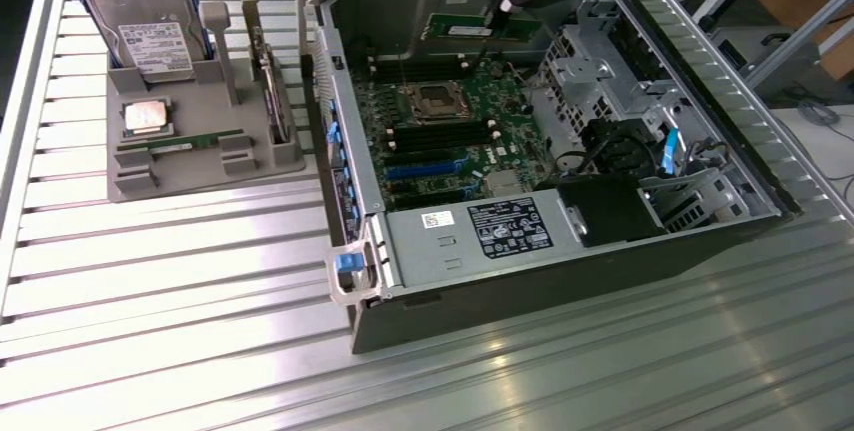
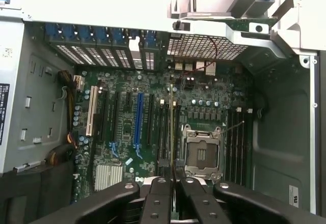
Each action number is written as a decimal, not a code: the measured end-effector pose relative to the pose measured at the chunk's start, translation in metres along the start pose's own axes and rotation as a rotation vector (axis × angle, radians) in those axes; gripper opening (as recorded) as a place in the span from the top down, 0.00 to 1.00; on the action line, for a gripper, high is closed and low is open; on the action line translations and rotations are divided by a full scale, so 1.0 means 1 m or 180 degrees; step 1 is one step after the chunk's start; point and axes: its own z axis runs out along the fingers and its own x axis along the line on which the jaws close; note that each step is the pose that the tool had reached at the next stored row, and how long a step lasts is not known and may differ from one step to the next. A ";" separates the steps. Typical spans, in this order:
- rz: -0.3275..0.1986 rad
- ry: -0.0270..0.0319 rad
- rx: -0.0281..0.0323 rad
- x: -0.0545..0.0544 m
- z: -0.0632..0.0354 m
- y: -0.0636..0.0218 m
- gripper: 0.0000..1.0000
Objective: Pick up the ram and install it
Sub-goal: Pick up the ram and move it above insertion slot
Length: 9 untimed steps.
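My gripper (image 2: 173, 186) is pinched nearly closed on the ram (image 1: 481, 30) — stick held edge-down above the motherboard (image 1: 427, 136) in the open computer case (image 1: 534, 281).

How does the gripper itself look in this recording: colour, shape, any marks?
The gripper is matte black. It has flat linkage bars with rounded ends, each studded with round silvery pivot bolts, that narrow into two slim fingers. From the exterior view it reads as a dark, blocky head. No markings or cables can be made out on it.

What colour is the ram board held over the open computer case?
Green, with a small white label; the ram shows best in the exterior view.
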 end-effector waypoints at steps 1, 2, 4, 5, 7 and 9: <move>0.0000 0.0000 -0.0001 0.000 -0.0001 -0.0010 0.87; 0.0000 0.0000 -0.0003 0.000 -0.0003 -0.0020 0.87; 0.0000 0.0000 -0.0006 0.000 -0.0007 -0.0039 0.87; 0.0000 -0.0001 -0.0009 0.000 -0.0010 -0.0057 0.87; 0.0001 -0.0001 -0.0013 0.001 -0.0017 -0.0090 0.87; 0.0000 -0.0001 -0.0017 0.001 -0.0021 -0.0114 0.87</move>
